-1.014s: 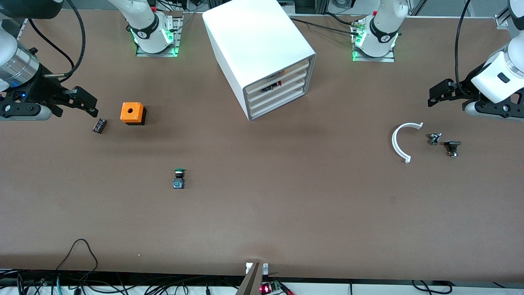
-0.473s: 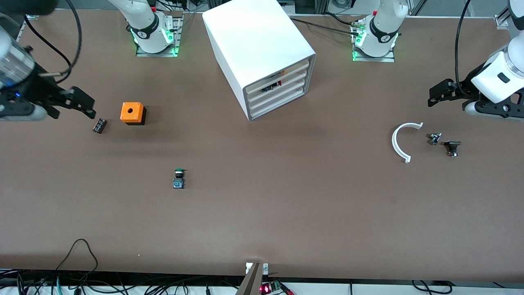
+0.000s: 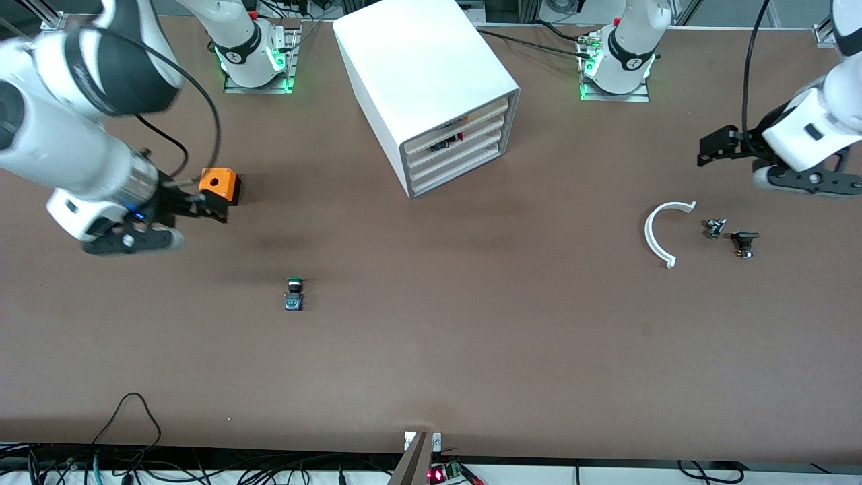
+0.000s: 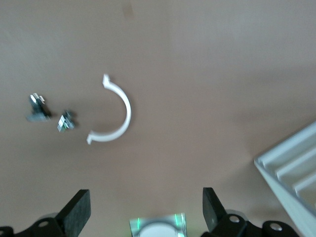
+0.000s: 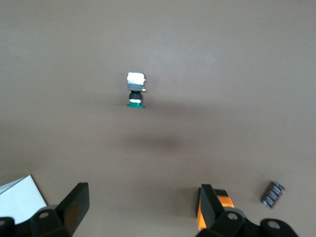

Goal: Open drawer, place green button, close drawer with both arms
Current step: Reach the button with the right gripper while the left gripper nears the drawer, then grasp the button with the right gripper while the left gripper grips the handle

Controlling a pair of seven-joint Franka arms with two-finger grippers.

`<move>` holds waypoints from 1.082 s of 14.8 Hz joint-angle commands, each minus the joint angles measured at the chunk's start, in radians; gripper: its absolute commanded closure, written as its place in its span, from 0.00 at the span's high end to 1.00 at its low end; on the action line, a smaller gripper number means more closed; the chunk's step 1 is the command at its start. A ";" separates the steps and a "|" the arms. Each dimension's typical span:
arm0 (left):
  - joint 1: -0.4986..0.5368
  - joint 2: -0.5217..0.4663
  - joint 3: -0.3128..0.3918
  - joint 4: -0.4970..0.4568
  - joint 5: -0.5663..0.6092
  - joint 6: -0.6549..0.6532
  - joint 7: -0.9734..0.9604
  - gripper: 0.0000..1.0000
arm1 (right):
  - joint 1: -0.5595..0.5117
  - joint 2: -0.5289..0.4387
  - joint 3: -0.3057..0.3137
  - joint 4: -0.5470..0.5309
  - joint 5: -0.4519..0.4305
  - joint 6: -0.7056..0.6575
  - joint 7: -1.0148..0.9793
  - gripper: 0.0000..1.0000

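The cabinet (image 3: 431, 87) stands at the table's (image 3: 471, 350) edge where the arms' bases are, midway between them. The box (image 3: 219, 186) sits toward the right arm's end; the button (image 3: 294, 294) lies nearer the front camera, well apart from it. Toward the left arm's end lies the arc (image 3: 661, 232), with two small parts (image 3: 715, 228) (image 3: 743, 242) just beside it, closer to that end's edge.

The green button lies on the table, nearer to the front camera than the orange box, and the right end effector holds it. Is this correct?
Not quite. The right end effector is open and holds nothing; the right wrist view shows the button lying on the table. It does lie nearer than the orange box.
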 commanded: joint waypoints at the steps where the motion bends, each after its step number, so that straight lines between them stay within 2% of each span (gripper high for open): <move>1: -0.011 0.047 -0.002 0.002 -0.113 -0.070 0.026 1.00 | 0.022 0.072 -0.002 0.032 0.016 0.067 0.000 1.00; 5: -0.010 0.087 0.000 -0.061 -0.403 -0.082 0.121 1.00 | 0.050 0.162 -0.002 0.023 0.014 0.191 0.006 1.00; 8: -0.014 0.119 -0.003 -0.116 -0.613 -0.047 0.269 1.00 | 0.080 0.234 -0.002 0.023 0.001 0.273 0.014 1.00; 12: -0.021 0.122 -0.077 -0.297 -0.865 0.123 0.454 1.00 | 0.078 0.326 -0.010 0.017 -0.003 0.377 0.016 1.00; 16: -0.021 0.218 -0.156 -0.354 -1.035 0.235 0.619 1.00 | 0.070 0.419 -0.011 0.012 -0.003 0.483 0.016 1.00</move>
